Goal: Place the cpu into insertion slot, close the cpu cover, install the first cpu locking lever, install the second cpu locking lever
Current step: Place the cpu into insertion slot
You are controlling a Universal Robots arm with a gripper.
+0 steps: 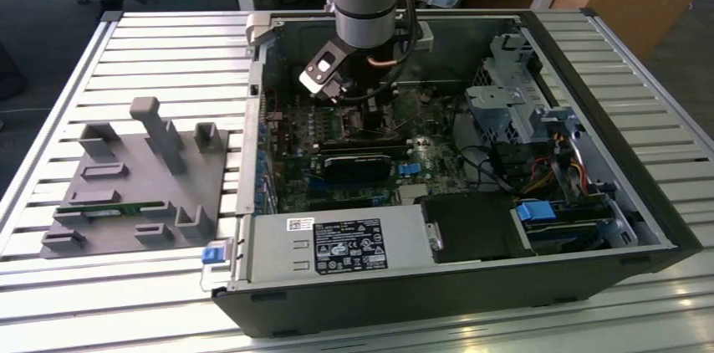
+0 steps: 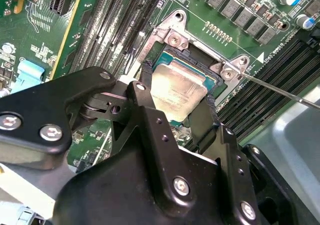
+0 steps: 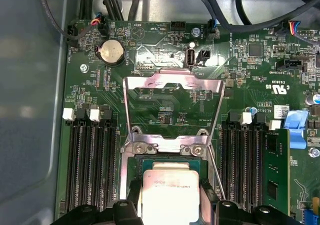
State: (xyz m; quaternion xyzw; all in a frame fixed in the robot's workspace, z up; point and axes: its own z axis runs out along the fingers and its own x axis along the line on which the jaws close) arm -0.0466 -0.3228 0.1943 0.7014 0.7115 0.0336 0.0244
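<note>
Pointing straight down, the tool (image 2: 177,96) pinches the cpu (image 2: 175,85) over the insertion slot (image 2: 197,67).

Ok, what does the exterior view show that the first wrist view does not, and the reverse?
The exterior view adds the whole computer case, the slatted table under it and a grey fixture. The first wrist view adds the cpu, the cpu cover swung open and a round battery. Both share the motherboard and the gripper over it.
</note>
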